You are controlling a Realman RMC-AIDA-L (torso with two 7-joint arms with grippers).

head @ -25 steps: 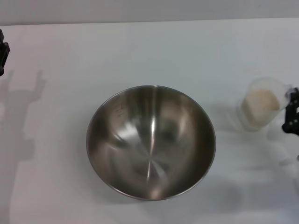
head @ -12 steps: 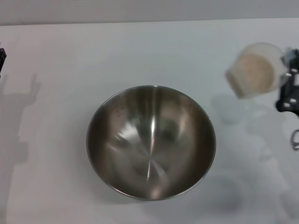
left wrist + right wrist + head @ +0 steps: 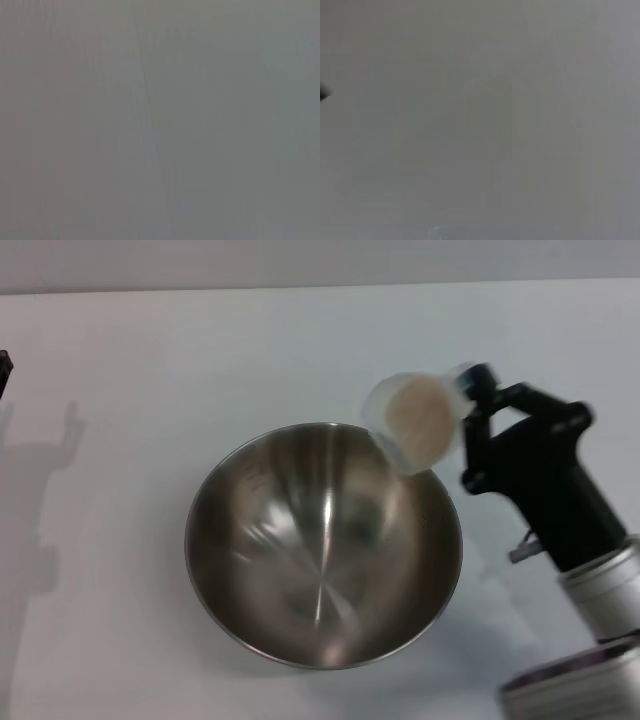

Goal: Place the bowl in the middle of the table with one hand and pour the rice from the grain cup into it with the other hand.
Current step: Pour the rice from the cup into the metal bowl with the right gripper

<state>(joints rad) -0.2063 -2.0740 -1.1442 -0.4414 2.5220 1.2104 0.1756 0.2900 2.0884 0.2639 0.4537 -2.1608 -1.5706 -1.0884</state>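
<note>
I'm holding the grain cup [image 3: 412, 423] clamped in my right claw [image 3: 466, 400], about upright at the bowl [image 3: 322, 543] rim; next I tilt it slowly so the rice [image 3: 420, 420] lands inside. Left claw: open and empty.

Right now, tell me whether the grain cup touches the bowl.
Cannot tell. In the head view the grain cup, held by the right tool, overlaps the bowl rim.

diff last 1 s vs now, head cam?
The right gripper lifted the grain cup off the table at the right, carried it left and brought it to the bowl's right rim. The rice is still inside the cup; none shows in the bowl. The bowl stayed put. The left gripper stays at the left edge.
</note>
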